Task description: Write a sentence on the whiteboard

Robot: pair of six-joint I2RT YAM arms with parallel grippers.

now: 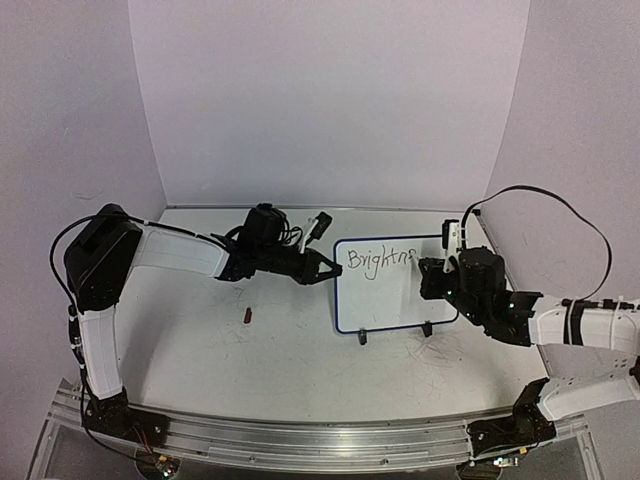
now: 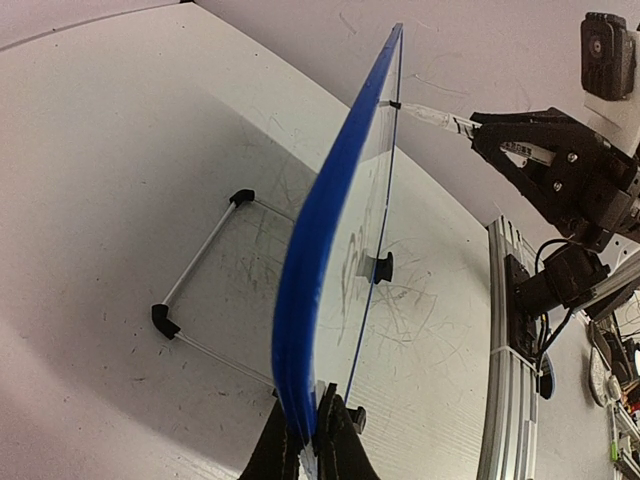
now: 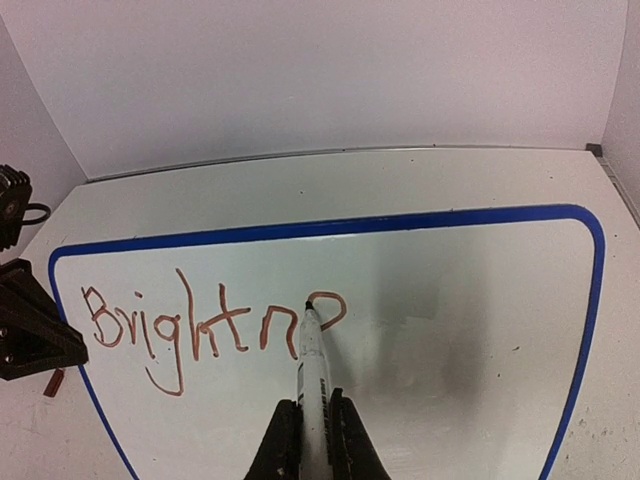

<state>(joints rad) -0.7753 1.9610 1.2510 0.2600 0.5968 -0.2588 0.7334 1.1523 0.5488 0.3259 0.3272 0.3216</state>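
- From above, the board (image 1: 395, 300) stands upright on the table (image 1: 200, 350), right of centre, on two black feet (image 1: 363, 337).
- At its left edge, the left gripper (image 1: 328, 268) pinches the board. The right gripper (image 1: 428, 276) meets the board's face from the right (what it holds is hard to make out here).
- Across the board's top runs the writing (image 1: 379, 258), dark letters reading "Brightn" and a little more.
- Left of the board and well apart from it, a small red piece (image 1: 247, 317) lies on the table.
- Left wrist: the board shows edge-on, its blue frame (image 2: 310, 300) clamped between the two fingers (image 2: 275, 450) at the bottom. A marker (image 2: 430, 117) touches the board's face near the top, gripped by the right gripper.
- Right wrist: the marker stands pinched between the two dark fingers. Its tip rests on the board at the last, half-formed letter (the strokes look reddish-brown here). The left gripper shows at the board's left edge.
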